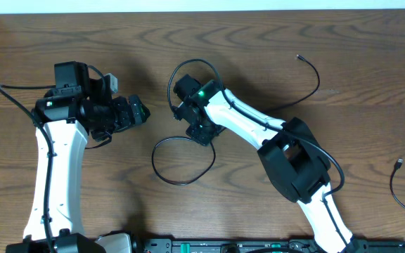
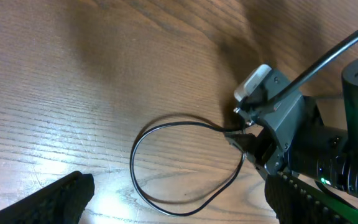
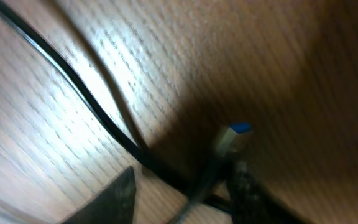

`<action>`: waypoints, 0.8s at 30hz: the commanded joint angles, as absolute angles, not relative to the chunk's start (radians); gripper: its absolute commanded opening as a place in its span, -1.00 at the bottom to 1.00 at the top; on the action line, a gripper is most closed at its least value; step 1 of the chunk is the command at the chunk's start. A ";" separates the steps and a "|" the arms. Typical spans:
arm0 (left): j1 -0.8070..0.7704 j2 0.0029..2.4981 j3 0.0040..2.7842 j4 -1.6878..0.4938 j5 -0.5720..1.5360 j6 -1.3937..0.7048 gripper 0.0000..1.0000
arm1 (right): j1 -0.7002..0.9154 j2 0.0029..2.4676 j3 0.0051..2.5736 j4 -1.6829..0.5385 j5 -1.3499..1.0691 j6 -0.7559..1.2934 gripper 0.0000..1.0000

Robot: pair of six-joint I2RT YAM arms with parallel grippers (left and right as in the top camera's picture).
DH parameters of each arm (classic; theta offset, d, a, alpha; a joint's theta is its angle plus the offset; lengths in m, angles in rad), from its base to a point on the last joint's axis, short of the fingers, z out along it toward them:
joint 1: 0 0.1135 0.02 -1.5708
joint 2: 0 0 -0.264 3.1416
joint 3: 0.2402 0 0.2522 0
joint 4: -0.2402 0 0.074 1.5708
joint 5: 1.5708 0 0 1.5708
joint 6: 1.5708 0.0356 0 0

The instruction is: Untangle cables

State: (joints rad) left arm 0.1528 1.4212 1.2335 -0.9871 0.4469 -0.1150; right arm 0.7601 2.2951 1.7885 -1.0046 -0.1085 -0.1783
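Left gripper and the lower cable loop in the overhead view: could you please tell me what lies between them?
Only bare table lies between the left gripper and the loop, as the overhead view shows; the two are apart.

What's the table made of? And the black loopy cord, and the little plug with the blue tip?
Table: looks like wood, brown with wavy grain lines, slightly shiny. Cord: probably a rubber or plastic coating, smooth black, bends in a loop. Plug: silvery, likely metal; blue tip perhaps plastic.
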 commanded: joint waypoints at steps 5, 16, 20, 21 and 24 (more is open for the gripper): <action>0.157 1.417 1.235 -0.991 0.460 -0.105 0.88 | 0.754 2.375 1.763 -1.021 -0.102 -0.120 -0.98; 0.157 1.417 1.235 -0.997 0.460 -0.105 0.87 | 0.684 2.276 1.785 -1.023 0.087 0.048 -0.98; 0.157 1.417 1.235 -0.997 0.460 -0.105 0.87 | 0.625 2.168 1.821 -1.063 0.088 0.047 -0.98; 0.157 1.417 1.235 -0.997 0.460 -0.105 0.87 | 0.611 2.142 1.827 -1.069 0.088 0.047 -0.98; 0.157 1.417 1.235 -0.998 0.461 -0.105 0.87 | 0.555 2.045 1.842 -1.082 0.088 0.047 -0.98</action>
